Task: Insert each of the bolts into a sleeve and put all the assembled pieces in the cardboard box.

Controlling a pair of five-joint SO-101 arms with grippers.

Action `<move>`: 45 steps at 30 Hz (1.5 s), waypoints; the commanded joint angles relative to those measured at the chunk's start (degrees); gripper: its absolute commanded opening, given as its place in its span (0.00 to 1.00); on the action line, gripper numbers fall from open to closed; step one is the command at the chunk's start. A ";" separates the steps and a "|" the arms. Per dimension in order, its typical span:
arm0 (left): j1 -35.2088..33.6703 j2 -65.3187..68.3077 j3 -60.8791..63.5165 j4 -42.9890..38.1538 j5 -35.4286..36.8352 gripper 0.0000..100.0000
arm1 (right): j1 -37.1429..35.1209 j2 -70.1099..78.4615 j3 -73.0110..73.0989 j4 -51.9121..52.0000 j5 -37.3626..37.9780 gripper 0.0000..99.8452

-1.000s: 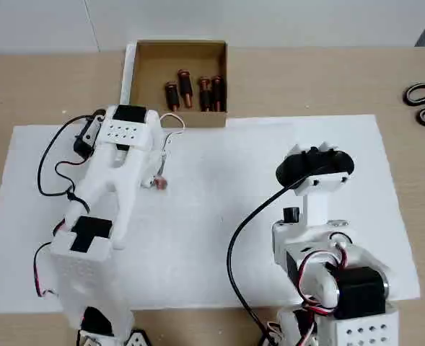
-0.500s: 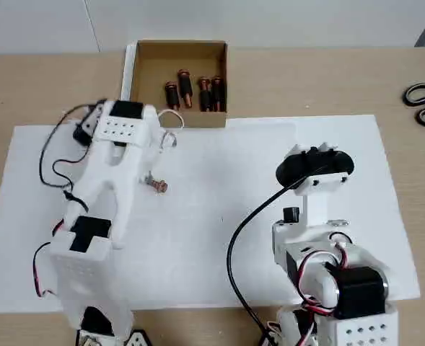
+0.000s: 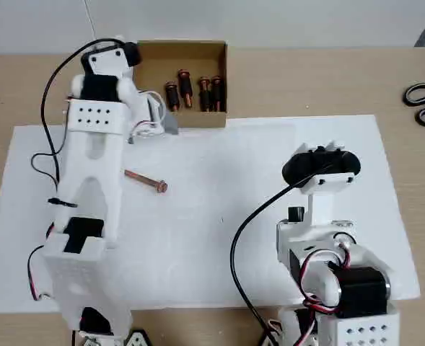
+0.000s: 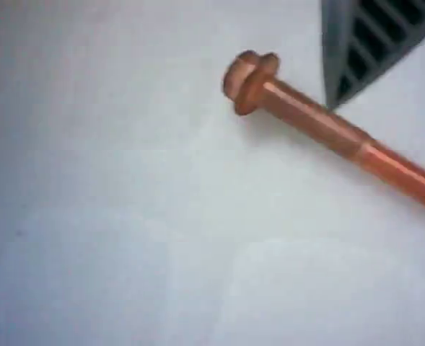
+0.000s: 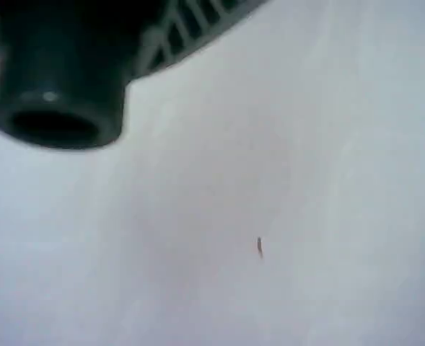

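Note:
A copper bolt (image 3: 146, 180) lies flat on the white paper, apart from both arms. Seen from the left wrist, the bolt (image 4: 306, 115) has its flanged head nearest, and one grey fingertip (image 4: 345, 58) hangs over its shaft without touching it. My left gripper (image 3: 160, 121) is raised near the front wall of the cardboard box (image 3: 141, 72), open and holding nothing. Several assembled pieces (image 3: 195, 91) lie inside the box. My right gripper (image 3: 320, 166) hovers over the paper at the right, shut on a black sleeve (image 5: 53, 101) whose hollow end shows.
A white paper sheet (image 3: 270, 144) covers the middle of the wooden table. Scissors (image 3: 423, 104) lie at the far right edge. A small dark speck (image 5: 259, 246) marks the paper below the right gripper.
The left arm has lifted and swung back toward the box, away from the bolt. The whole bolt now lies uncovered on the paper. The right arm has hardly moved.

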 commanded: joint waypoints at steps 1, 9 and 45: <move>-0.53 -3.25 -0.92 1.23 -6.86 0.32 | 0.48 -0.13 -0.18 -1.45 -0.44 0.00; -0.53 -3.16 2.51 1.14 -3.78 0.30 | 0.48 -0.13 -0.18 -1.45 -0.35 0.00; -3.16 -3.25 8.40 1.05 -85.98 0.20 | 0.48 -0.04 -0.18 -1.45 -0.35 0.00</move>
